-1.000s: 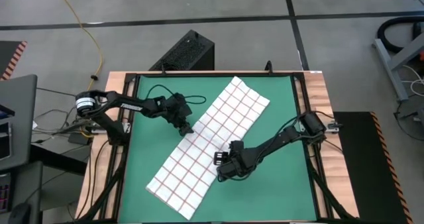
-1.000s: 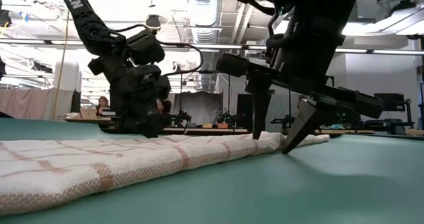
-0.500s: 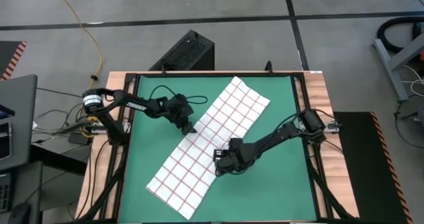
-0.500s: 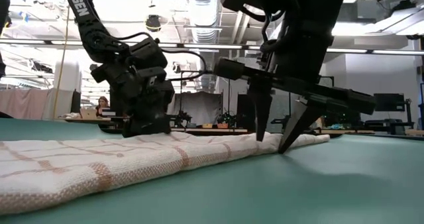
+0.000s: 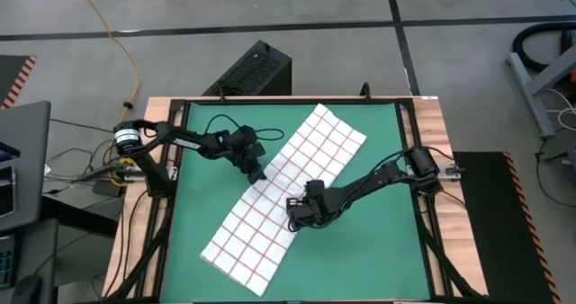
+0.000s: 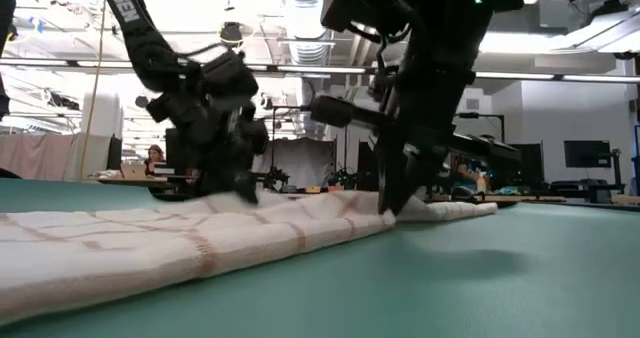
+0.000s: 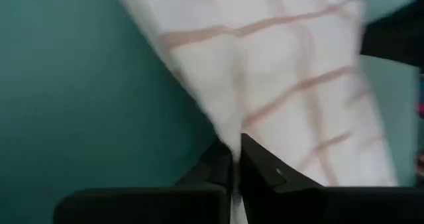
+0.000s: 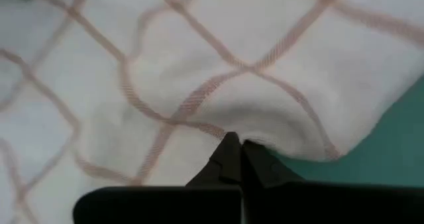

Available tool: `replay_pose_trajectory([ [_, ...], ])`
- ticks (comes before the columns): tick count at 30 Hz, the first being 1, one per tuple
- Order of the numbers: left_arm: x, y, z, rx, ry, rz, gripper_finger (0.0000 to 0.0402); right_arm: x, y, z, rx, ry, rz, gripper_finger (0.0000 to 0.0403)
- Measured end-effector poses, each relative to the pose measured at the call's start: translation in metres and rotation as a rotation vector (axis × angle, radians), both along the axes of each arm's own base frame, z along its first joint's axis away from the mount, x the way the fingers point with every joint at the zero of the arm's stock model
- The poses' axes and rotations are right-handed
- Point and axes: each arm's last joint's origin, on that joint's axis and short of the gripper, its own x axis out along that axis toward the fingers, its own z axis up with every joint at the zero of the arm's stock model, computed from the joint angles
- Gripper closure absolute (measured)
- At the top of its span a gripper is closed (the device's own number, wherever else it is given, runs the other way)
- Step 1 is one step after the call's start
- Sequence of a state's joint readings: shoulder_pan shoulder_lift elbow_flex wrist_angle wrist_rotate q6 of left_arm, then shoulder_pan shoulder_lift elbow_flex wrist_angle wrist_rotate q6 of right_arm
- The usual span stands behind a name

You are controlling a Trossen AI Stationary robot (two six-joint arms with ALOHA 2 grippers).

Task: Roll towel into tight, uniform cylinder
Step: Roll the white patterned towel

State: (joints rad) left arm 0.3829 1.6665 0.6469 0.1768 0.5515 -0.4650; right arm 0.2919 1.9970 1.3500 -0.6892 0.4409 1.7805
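On the green mat (image 5: 378, 250) that covers the worktop (image 5: 436, 111), the towel (image 5: 288, 192) lies spread out flat as a long strip, running on a slant from the near left part of the mat to the far right part. Its near end (image 6: 90, 263) fills the front of the low view as a low, slightly rumpled band of white cloth with red-brown lines.

Nearer of the two, the right tool (image 5: 295, 216) sits at the towel's right long edge, about halfway along the strip. Its fingers are pressed together on that edge: in the right wrist view the dark tips (image 8: 235, 159) meet in a small raised fold of the towel (image 8: 199, 85), with green mat showing just past the hem. In the low view this tool (image 6: 392, 203) points straight down onto the cloth.

Farther back, the left tool (image 5: 256, 173) is at the opposite long edge, also near the middle of the strip. Its fingers (image 7: 255, 168) are closed on the hem of the towel (image 7: 298, 71), with a thin sliver of white cloth caught between them and bare mat on one side. In the low view it (image 6: 240, 188) stands low over the cloth behind the right one.

Beyond the worktop, a black box (image 5: 252, 70) stands on the grey floor.
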Motion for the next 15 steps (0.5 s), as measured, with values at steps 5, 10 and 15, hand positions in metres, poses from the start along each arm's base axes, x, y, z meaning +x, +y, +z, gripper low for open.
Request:
replay_pose_trajectory([
  [5,0.001,-0.001,0.039,0.031,-0.145,-0.005,0.0401,-0.008,0.007,0.036,-0.082,-0.028,0.011,0.0399],
  [10,-0.009,-0.002,0.081,0.083,-0.287,0.013,0.0401,-0.026,0.013,0.077,-0.175,-0.002,0.031,0.0400],
  [15,-0.023,-0.001,0.113,0.172,-0.395,0.077,0.0401,-0.041,0.007,0.113,-0.261,0.050,0.059,0.0400],
])
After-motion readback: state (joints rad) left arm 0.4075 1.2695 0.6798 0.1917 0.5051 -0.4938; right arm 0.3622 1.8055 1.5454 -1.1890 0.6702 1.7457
